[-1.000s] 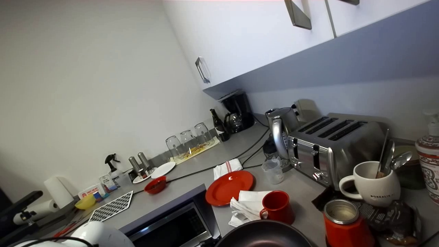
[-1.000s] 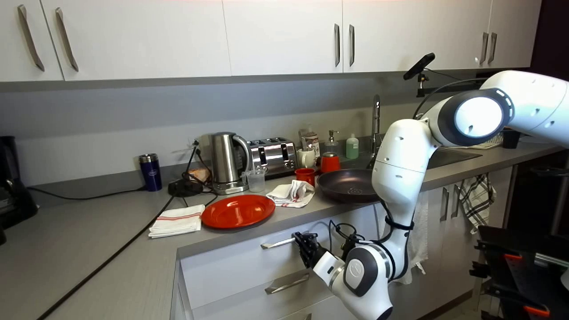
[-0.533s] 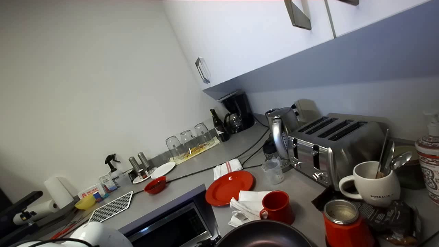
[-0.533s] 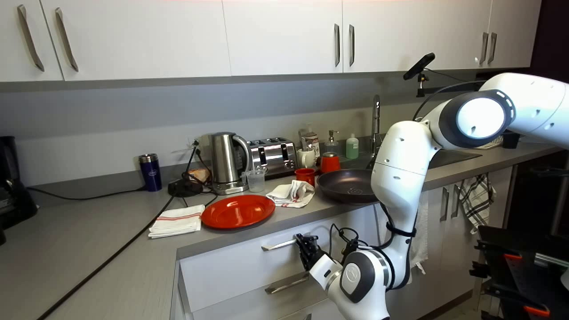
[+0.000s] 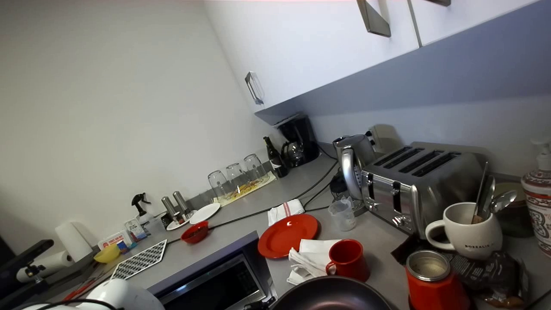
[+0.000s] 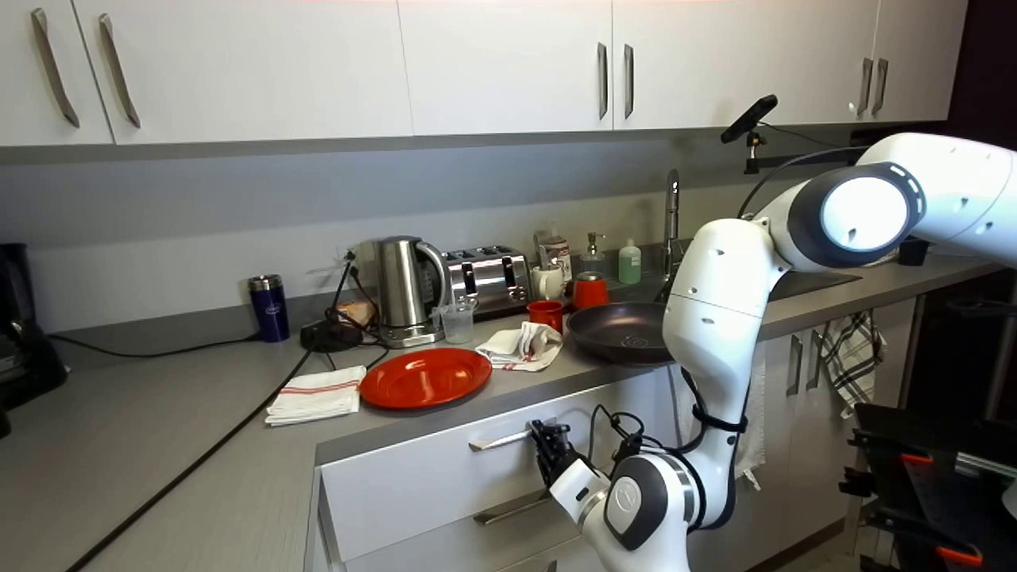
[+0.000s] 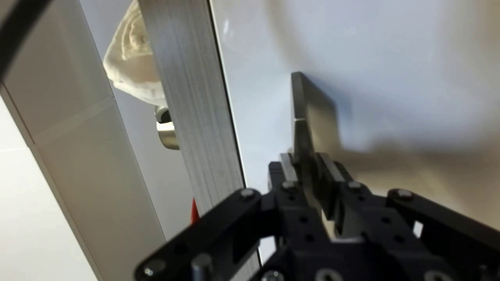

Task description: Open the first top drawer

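Moved: top drawer (image 6: 405, 496) and gripper (image 7: 308, 168), both slightly outward since a second ago.
Arm (image 6: 707, 342): bent, dropping in front of the countertop (image 6: 238, 492), wrist low and angled back up to the drawer front.
Grip: fingers drawn in on the drawer handle (image 6: 494, 442), pinching it.
Drawer: light front, just under the countertop, above a second drawer (image 6: 469, 536); inside hidden.
Room: white wall cupboards (image 6: 508, 71) overhead in both exterior views; microwave (image 5: 219, 286) below counter level.
Around: red plate (image 6: 426, 378), crumpled cloth (image 6: 516, 348), frying pan (image 6: 624, 330) above the drawer; kettle (image 6: 400, 286), toaster (image 6: 489, 290) behind.
Blocking: wrist hides part of the drawer front.
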Robot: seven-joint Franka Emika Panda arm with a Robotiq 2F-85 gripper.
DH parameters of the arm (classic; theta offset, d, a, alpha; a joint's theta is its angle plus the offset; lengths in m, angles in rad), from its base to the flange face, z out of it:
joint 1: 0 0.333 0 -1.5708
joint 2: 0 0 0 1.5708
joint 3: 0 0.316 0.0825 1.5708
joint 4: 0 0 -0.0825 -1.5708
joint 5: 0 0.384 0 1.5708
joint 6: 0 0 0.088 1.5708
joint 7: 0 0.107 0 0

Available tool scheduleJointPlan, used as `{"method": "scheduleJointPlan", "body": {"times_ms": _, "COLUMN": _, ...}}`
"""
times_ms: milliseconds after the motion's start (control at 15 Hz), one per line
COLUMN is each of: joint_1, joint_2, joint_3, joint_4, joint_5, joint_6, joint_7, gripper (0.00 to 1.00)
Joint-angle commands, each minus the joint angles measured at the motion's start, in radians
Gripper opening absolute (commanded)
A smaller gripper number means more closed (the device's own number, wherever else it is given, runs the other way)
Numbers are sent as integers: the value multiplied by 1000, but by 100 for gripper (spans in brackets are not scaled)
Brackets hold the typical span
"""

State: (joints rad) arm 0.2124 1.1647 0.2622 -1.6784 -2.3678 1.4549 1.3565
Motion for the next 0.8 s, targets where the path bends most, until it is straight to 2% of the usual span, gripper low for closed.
{"method": "scheduleJointPlan", "body": {"times_ms": 0, "joint_1": 74, "joint_2": 35, "joint_3": 58, "joint_4": -10, "joint_5": 48, "joint_6": -82, "joint_7": 129, "gripper": 7}}
{"method": "scheduleJointPlan", "body": {"times_ms": 533, "joint_1": 85, "joint_2": 35, "joint_3": 53, "joint_4": -38, "joint_5": 43, "joint_6": -116, "joint_7": 145, "gripper": 7}}
{"method": "scheduleJointPlan", "body": {"times_ms": 733, "joint_1": 105, "joint_2": 40, "joint_3": 65, "joint_4": -68, "joint_5": 43, "joint_6": -169, "joint_7": 153, "gripper": 7}}
